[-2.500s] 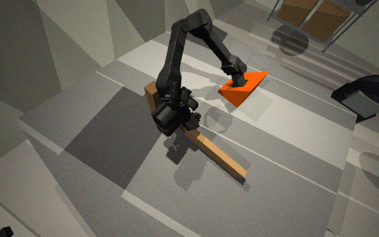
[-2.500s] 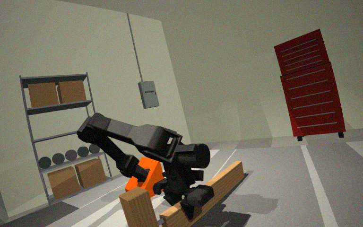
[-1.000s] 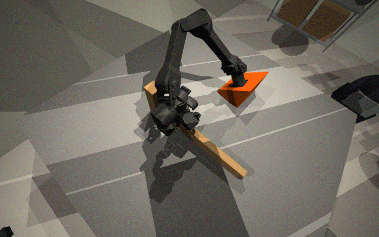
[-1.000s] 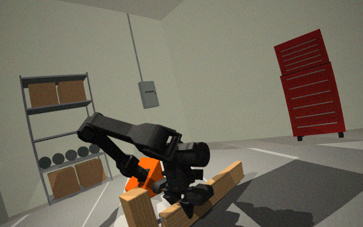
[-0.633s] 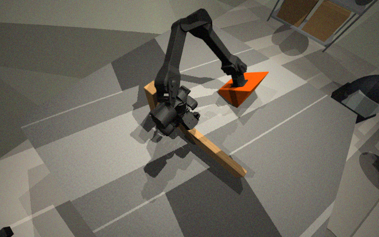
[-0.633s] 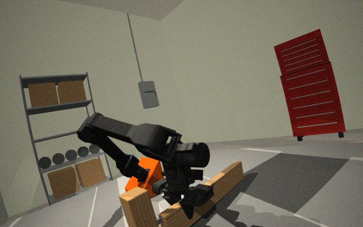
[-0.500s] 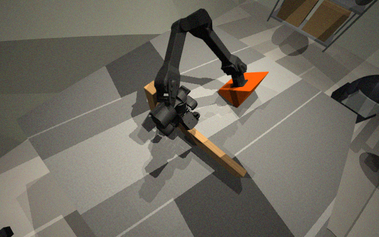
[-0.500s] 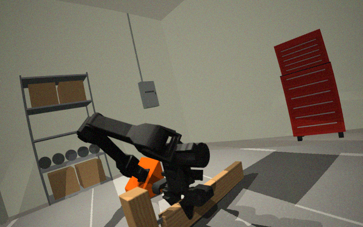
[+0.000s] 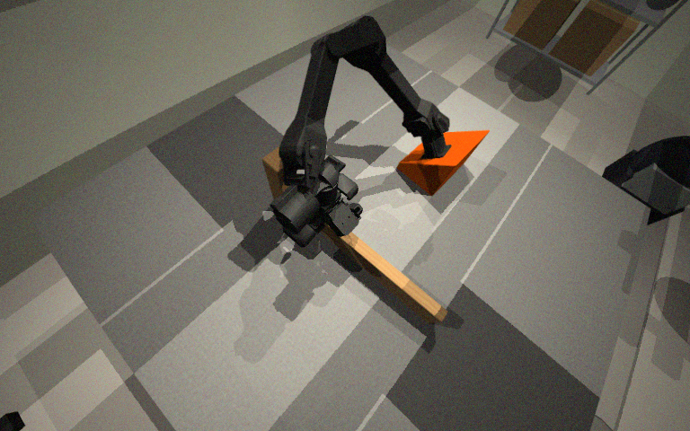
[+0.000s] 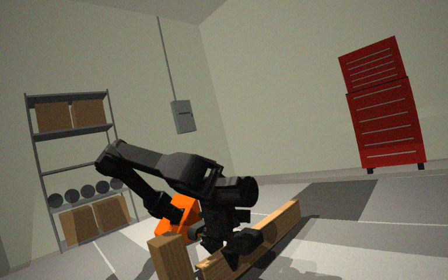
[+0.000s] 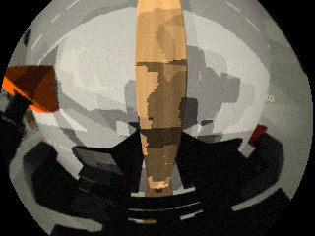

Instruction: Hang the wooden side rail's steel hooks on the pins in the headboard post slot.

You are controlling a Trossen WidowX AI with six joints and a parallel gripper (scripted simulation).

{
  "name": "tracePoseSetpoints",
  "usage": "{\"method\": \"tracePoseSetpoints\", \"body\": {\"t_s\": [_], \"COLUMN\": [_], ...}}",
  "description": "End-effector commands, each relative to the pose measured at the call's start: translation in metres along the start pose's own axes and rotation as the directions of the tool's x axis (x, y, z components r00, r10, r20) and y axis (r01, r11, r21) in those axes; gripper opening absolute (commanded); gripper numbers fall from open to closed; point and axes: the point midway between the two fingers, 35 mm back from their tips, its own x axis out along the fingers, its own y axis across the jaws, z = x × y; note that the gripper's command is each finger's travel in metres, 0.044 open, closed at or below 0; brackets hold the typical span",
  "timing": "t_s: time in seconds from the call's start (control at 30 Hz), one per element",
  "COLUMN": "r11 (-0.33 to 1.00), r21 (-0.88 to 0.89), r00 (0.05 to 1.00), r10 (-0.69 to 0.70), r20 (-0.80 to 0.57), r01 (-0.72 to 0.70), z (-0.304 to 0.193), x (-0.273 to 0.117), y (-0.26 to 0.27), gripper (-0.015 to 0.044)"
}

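Note:
The wooden side rail (image 9: 399,280) (image 10: 280,220) (image 11: 157,59) runs from the headboard post out across the floor. Its far end rests on the surface and its near end is raised beside the post. The headboard post (image 9: 273,170) (image 10: 170,257) is a short upright wooden block, partly hidden behind the arm. My gripper (image 9: 334,227) (image 10: 238,252) (image 11: 157,127) is shut on the rail close to its post end. The steel hooks, the slot and the pins are hidden by the arm and the post.
The arm stands on an orange base (image 9: 447,157) (image 10: 181,206) (image 11: 35,86) behind the rail. A metal shelf rack with boxes (image 9: 575,30) (image 10: 66,132) stands at the back. A red tool cabinet (image 10: 382,108) is by the far wall. A dark object (image 9: 656,175) sits at the right edge.

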Motion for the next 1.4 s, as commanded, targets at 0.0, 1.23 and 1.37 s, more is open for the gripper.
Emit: {"method": "tracePoseSetpoints", "body": {"t_s": [0.0,1.23,1.37], "r11": [1.000,1.000,1.000], "r21": [0.005,0.005,0.005], "r00": [1.000,1.000,1.000], "r10": [-0.016,-0.016,-0.016], "r20": [0.004,0.003,0.003], "r01": [0.016,0.016,0.016], "z": [-0.0006,-0.0047,-0.0051], "x": [-0.0042,-0.0049,-0.0053], "y": [-0.0050,-0.0037,-0.0032], "gripper": [0.0000,0.0000,0.0000]}}
